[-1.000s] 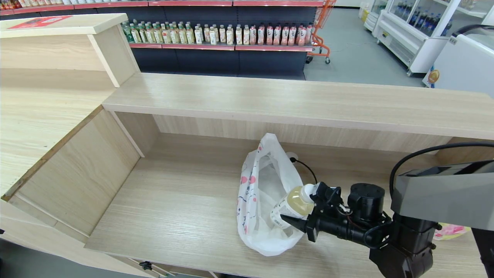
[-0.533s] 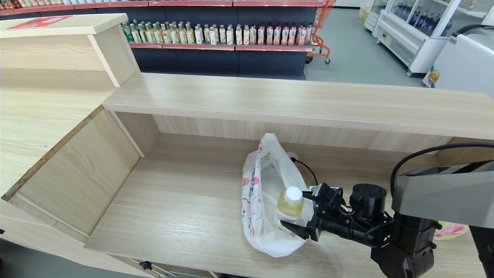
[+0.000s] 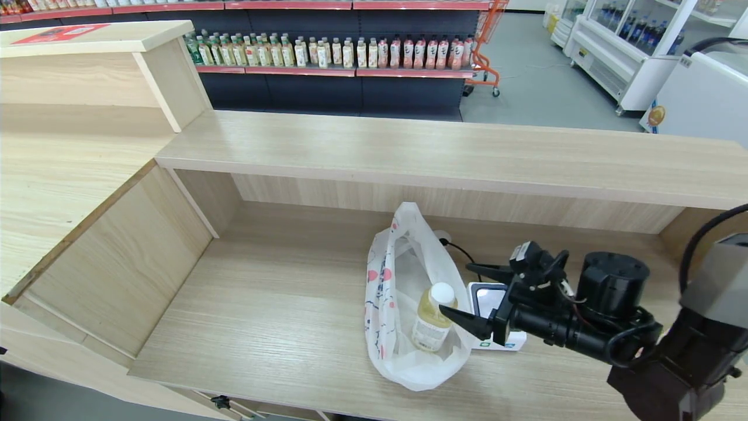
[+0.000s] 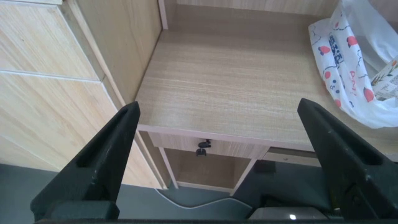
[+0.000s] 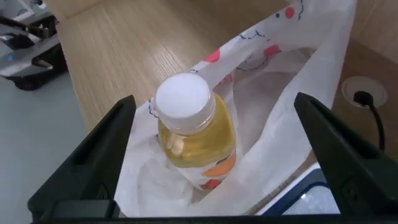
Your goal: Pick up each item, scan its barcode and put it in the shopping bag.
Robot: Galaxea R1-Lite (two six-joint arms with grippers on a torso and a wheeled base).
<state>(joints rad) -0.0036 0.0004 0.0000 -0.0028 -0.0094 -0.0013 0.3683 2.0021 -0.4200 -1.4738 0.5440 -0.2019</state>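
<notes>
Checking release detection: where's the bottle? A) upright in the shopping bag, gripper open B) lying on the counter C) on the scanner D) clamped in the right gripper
A: the bottle stands upright inside the shopping bag, with the right gripper open, not gripping it.

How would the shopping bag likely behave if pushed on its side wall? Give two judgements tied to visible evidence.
Probably floppy: the shopping bag is thin, wrinkled plastic, so its wall would likely cave rather than resist. It may not slide, since the bottle standing inside weighs it down; that tall, narrow bottle could tip.
</notes>
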